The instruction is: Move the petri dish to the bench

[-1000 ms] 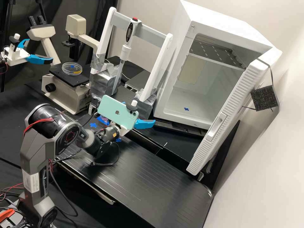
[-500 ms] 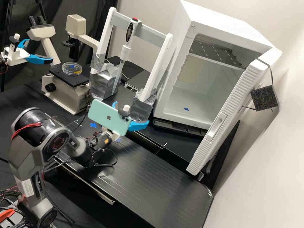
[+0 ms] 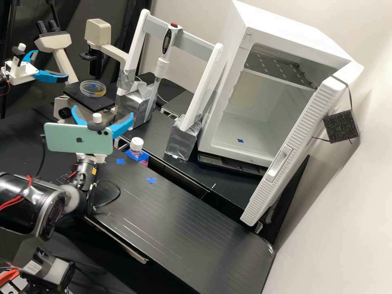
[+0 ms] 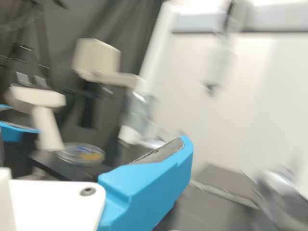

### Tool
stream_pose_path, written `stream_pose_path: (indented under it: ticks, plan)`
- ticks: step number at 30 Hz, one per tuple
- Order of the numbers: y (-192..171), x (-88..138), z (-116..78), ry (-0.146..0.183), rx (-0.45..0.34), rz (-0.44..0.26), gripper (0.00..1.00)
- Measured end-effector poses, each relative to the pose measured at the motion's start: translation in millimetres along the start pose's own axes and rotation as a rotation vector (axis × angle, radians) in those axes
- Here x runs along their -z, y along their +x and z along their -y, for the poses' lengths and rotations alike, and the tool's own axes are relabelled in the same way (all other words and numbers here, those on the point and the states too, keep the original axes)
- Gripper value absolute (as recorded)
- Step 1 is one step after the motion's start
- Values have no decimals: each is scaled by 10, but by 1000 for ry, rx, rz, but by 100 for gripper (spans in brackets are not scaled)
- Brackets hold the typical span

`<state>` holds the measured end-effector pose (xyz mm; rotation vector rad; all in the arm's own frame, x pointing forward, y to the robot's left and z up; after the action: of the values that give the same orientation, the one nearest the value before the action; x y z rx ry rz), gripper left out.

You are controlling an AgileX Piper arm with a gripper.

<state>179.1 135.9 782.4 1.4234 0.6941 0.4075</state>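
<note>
- High view: a large, boxy white cabinet (image 3: 277, 28) with its door open stands beyond a long, flat black bench (image 3: 196, 228).
- A jointed dark grey arm (image 3: 22, 249) holds up a white gripper (image 3: 103, 111) with two bright blue fingers spread wide, no dish between them.
- Near it is a beige microscope (image 3: 98, 32) with a flat black stage (image 3: 75, 94).
- On that stage lies the clear, round, shallow petri dish (image 3: 93, 88), a yellow patch towards its rim; it also shows in the wrist view (image 4: 82, 154).
- The dish should be light, stiff and rather slippery, its thin walls liable to crack. Best to hold it low by opposite sides, gently and level; whether a lid sits loose on top is hard to make out.
</note>
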Motion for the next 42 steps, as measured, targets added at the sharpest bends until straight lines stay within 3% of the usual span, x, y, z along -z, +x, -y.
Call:
stream_pose_path:
  ticks: [4, 7, 12, 16, 27, 37, 42]
  plan:
    - [119, 193, -10, -3, 31, -86, 100]
    - [243, 340, -29, -29, 64, -164, 100]
    - [534, 510, 24, -24, 140, -248, 100]
    - [837, 506, 148, -9, 214, -222, 100]
    - [1685, 289, 490, 105, 380, -66, 100]
    - [2145, 99, 605, 184, 395, -49, 100]
    - [2309, -34, 684, 180, 393, -25, 100]
